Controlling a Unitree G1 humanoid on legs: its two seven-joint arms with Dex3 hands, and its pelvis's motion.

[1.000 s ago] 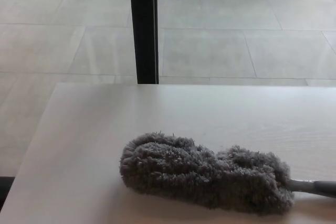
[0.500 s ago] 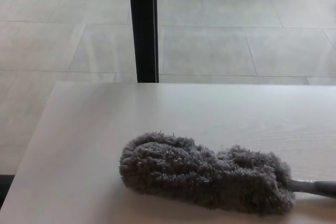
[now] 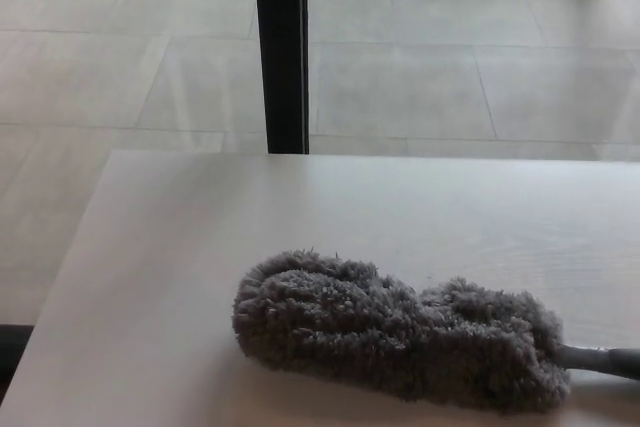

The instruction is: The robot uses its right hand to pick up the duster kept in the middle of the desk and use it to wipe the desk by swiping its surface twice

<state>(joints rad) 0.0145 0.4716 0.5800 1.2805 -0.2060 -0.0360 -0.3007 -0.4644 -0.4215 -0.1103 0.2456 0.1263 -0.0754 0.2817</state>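
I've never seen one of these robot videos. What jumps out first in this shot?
A big fluffy grey duster lies flat on the pale desk, near the front, its handle running off to the right. Behind the desk a black post stands against the tiled floor. No robot hand shows.

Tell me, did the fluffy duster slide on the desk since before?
No. The duster sits the same against the desk's far edge and the black post; the whole picture shifted slightly, so the camera moved.

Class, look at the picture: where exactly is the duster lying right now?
In the head view the duster lies flat on the desk, near its front edge, right of centre, handle pointing right.
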